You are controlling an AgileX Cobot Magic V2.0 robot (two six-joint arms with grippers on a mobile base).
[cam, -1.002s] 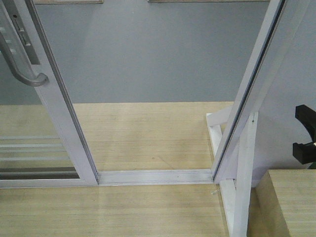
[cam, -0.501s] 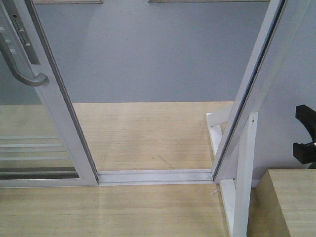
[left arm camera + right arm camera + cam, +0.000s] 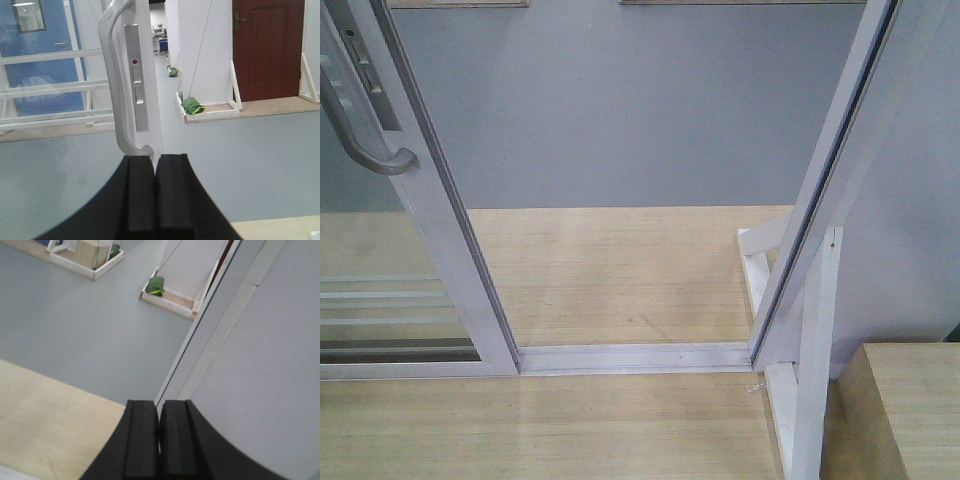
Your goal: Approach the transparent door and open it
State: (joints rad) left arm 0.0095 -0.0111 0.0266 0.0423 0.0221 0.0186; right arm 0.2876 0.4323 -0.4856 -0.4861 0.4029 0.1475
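Front view: I log the transparent door (image 3: pixel 420 215) slid left, doorway open; left wrist: left gripper (image 3: pixel 155 195) fingers pressed together just beneath the handle (image 3: pixel 117 85), which I judge may snag; right wrist: right gripper (image 3: pixel 160 440) fingers together, holding nothing.

white-framed transparent door (image 3: pixel 450 260), pale grey handle (image 3: pixel 360 135), light wood floor (image 3: pixel 610 280), black tools.

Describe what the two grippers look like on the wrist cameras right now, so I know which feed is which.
Both look alike: the left gripper and the right gripper are matte black, each with two flat rectangular finger pads side by side and black bodies flaring out in curves toward the frame bottom. No cables, labels or markings show on either. Neither appears in the front view.
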